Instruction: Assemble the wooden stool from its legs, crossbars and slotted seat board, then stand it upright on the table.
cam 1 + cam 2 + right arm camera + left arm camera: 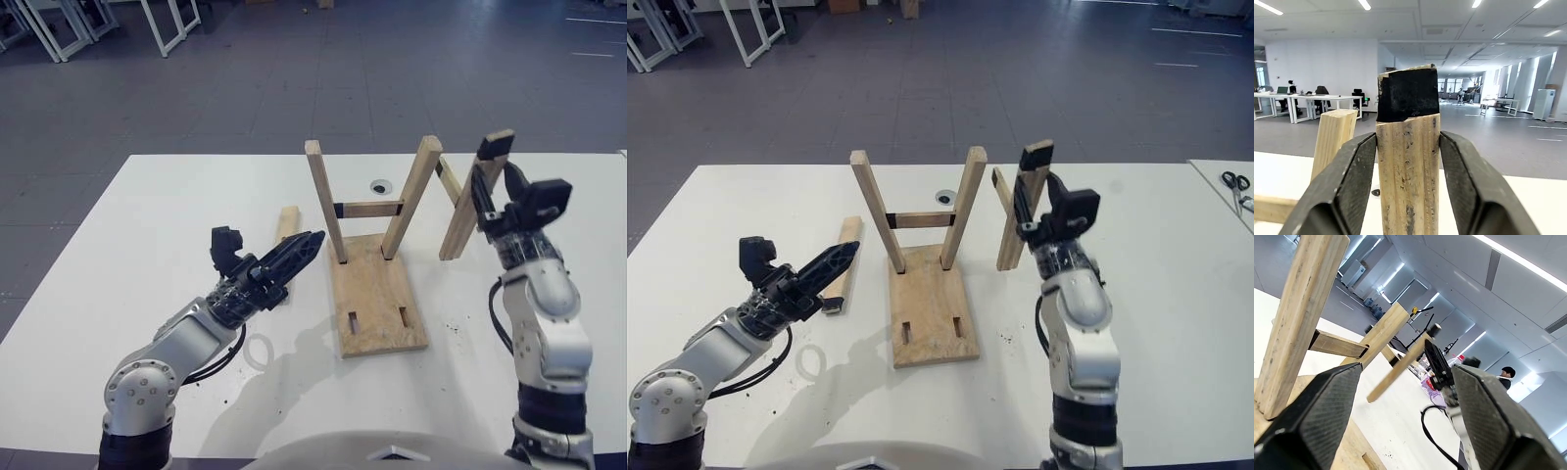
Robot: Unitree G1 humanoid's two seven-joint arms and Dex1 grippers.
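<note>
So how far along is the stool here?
Done: one leg pair stands slotted into the board's far end. In hand: the right hand grips a third leg with a crossbar beside it. Left: fill the two near slots, fit the loose bar, stand it upright.

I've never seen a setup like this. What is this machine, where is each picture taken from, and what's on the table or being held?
It is a humanoid robot with two arms, each ending in a two-fingered claw. The two wide pictures look down from its head; the two close-ups come from its wrists. On the table lies a slotted seat board with two legs and a crossbar standing in its far slots. A loose wooden piece lies left of it. The right claw grips a single black-tipped leg with a crossbar attached; the left claw hovers open and empty.
</note>
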